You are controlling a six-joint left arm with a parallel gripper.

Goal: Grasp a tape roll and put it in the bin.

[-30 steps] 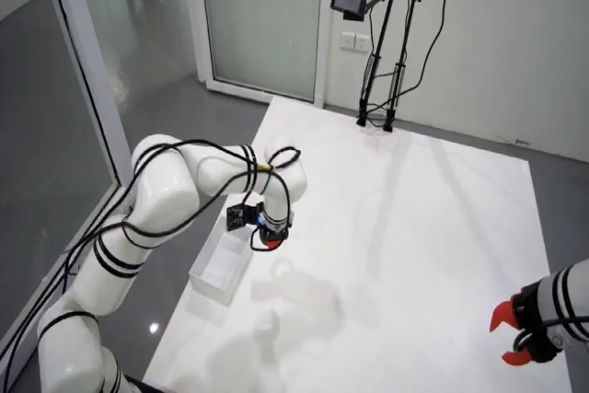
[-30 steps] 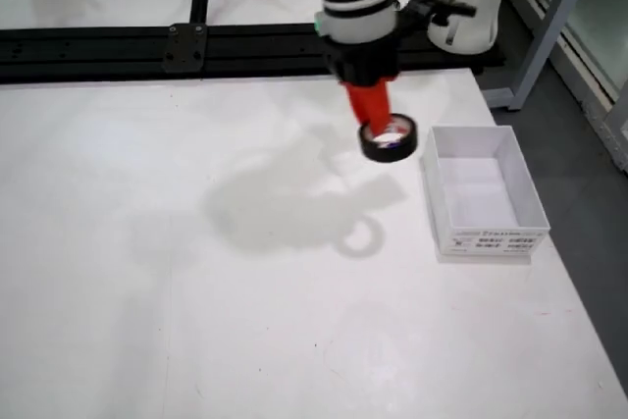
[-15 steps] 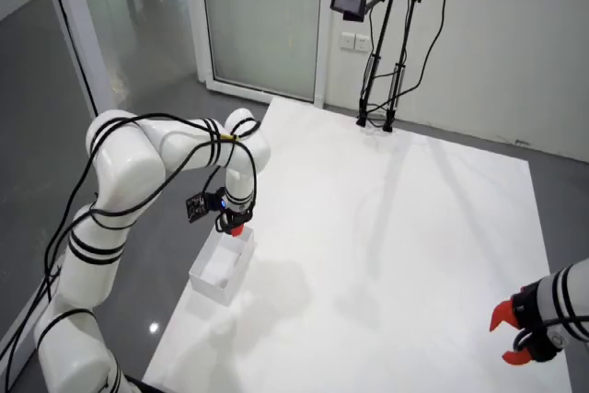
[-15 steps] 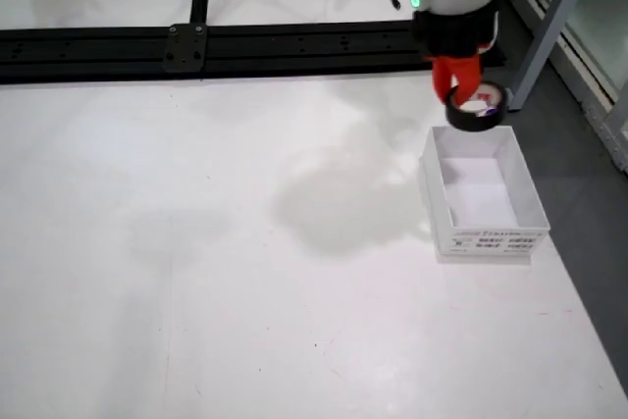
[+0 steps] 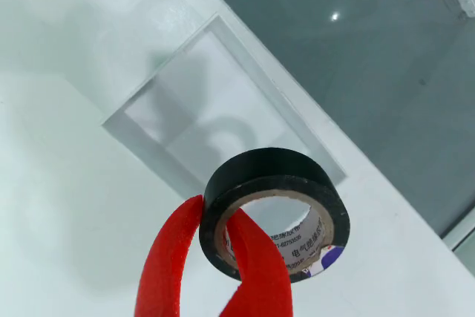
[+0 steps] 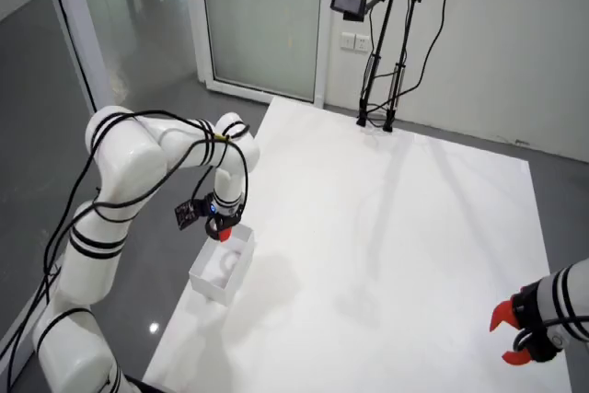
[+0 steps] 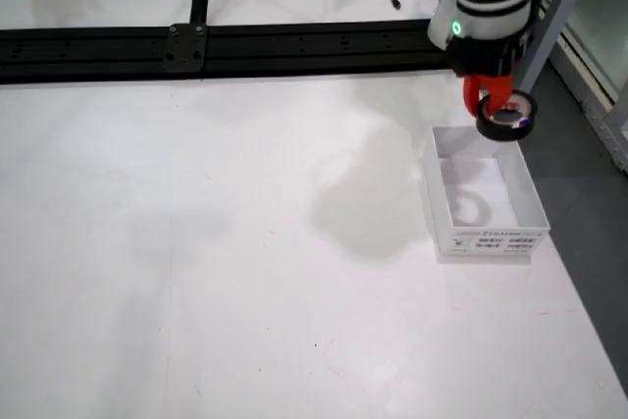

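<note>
My gripper point(image 5: 211, 257) has red fingers and is shut on a black tape roll point(image 5: 276, 209), one finger through its core and one outside its wall. The roll hangs above the white open bin point(image 5: 223, 120), which is empty. In the overhead view the gripper point(image 6: 219, 230) sits at the bin's far end point(image 6: 224, 269). In the side view the gripper point(image 7: 490, 102) holds the tape roll point(image 7: 506, 117) above the back rim of the bin point(image 7: 486, 233), which casts the roll's shadow on the bin floor.
The bin stands near the white table's edge point(image 6: 175, 319), with grey floor beyond it. A black rail point(image 7: 196, 46) runs along the table's far side in the side view. A second arm's red gripper point(image 6: 512, 333) rests at the lower right of the overhead view.
</note>
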